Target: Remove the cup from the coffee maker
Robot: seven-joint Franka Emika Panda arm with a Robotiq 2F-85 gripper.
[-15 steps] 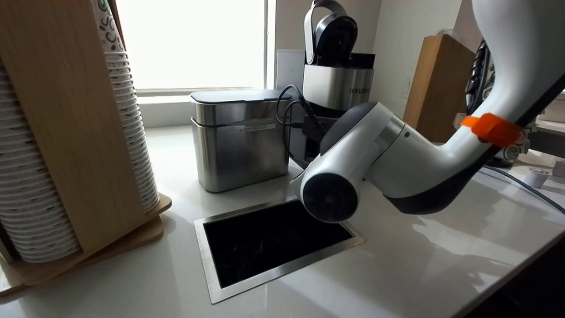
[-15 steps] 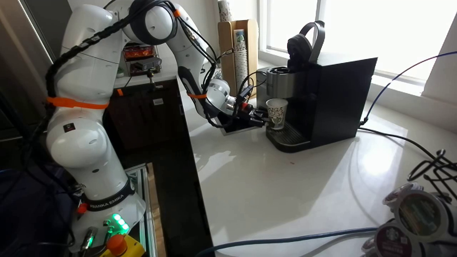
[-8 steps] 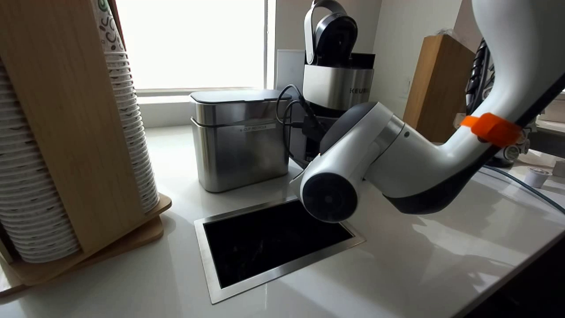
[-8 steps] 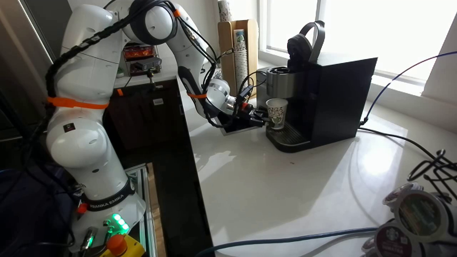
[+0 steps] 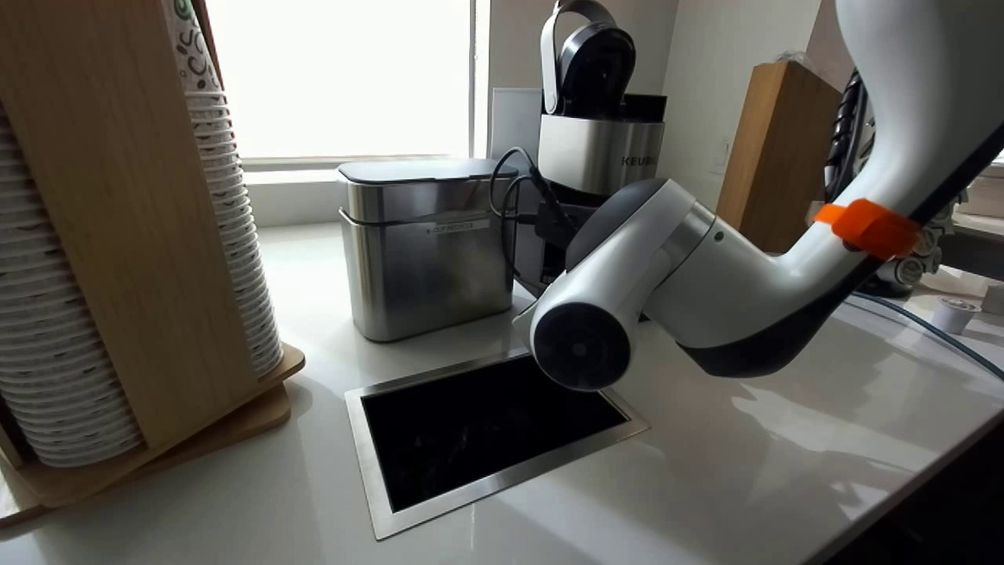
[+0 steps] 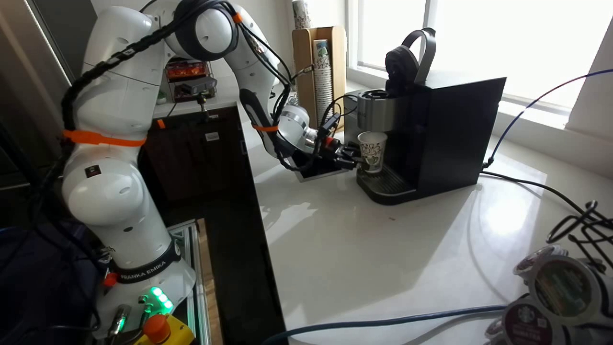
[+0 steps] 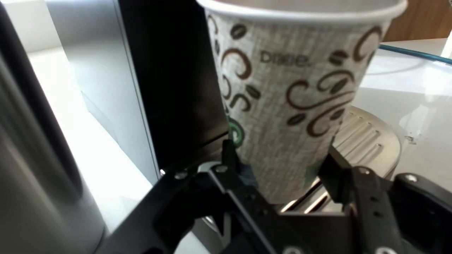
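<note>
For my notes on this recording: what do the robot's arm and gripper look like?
A glossy white arm with black joint covers, bright orange straps, a thick black cable bundle along it, and FRANKA EMIKA in pale letters on the black base collar. The black, jointed two-finger gripper has small round silver screws.

In an exterior view, a camera is overlooking the counter, a cup rack close at nine o'clock, the coffee maker at one. In an exterior view, a camera is facing back toward the cup rack at twelve, pods close at four; both are sharing the coffee maker. The wrist camera is looking over the gripper, very near the cup.
</note>
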